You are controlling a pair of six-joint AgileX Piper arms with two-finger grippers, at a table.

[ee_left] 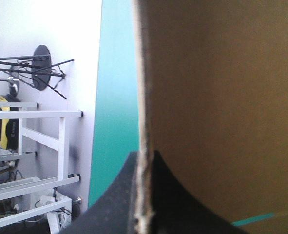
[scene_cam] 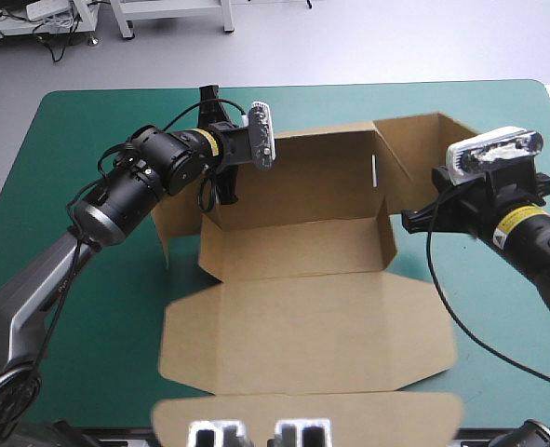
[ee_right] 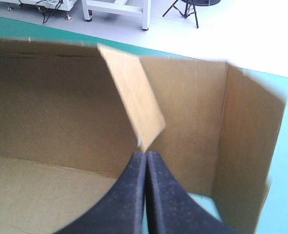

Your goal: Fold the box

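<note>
Brown corrugated board, matte and creased along scored lines, forms the box (scene_cam: pixel 293 251). It lies on the teal-green cover (scene_cam: pixel 70 279) at the middle of the table, reaching to the near edge.

Configuration: an open tray. The rear wall (scene_cam: pixel 321 177) stands upright along the far side. A short right wall (scene_cam: pixel 386 237) stands at the tray's right end, with a further panel (scene_cam: pixel 423 149) raised beyond it. The lid (scene_cam: pixel 302 331) lies flat toward the near edge; its outer corners are cut at an angle.

Orientation: the tray's long axis runs left to right, parallel to the table's far edge. The sheet as a whole extends from the far side toward the near edge, open face up.

Left gripper (scene_cam: pixel 226 191): at the tray's rear left corner. In the left wrist view the black fingers of the left gripper (ee_left: pixel 144 158) are clamped on a raw board edge that rises between them; the broad, smooth face of the box (ee_left: pixel 221 97) fills the field to one side.

Right gripper (scene_cam: pixel 408 220): at the tray's right end. In the right wrist view the right gripper (ee_right: pixel 146 155) has its fingers pressed together in one arch, with the corner of a tilted flap (ee_right: pixel 134 97) just beyond their tips. Ahead of it, the inner walls of the box (ee_right: pixel 51 97) meet at square corners.
</note>
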